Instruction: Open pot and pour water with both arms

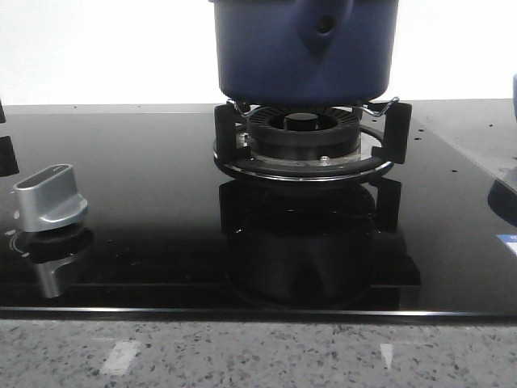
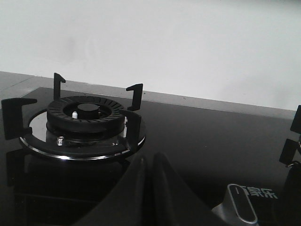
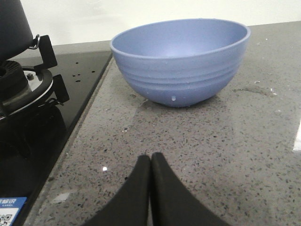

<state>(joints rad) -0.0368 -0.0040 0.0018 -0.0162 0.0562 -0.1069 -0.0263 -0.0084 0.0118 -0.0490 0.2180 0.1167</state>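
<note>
Both claws pressed together and empty, right gripper facing blue bowl just ahead, pot untouched; closed approach may knock bowl.

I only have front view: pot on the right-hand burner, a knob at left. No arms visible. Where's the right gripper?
Observer: The right gripper hangs over the speckled counter, fingers together, holding nothing.
Operator: Anything to pour into?
Observer: Yes, a blue bowl stands upright on that counter, beside the black glass cooktop. From what shows of its inside, it looks empty.
Operator: And the left gripper?
Observer: The left gripper is shut too, above the glass, facing a second burner with nothing on it. The pot is not in its view.
</note>
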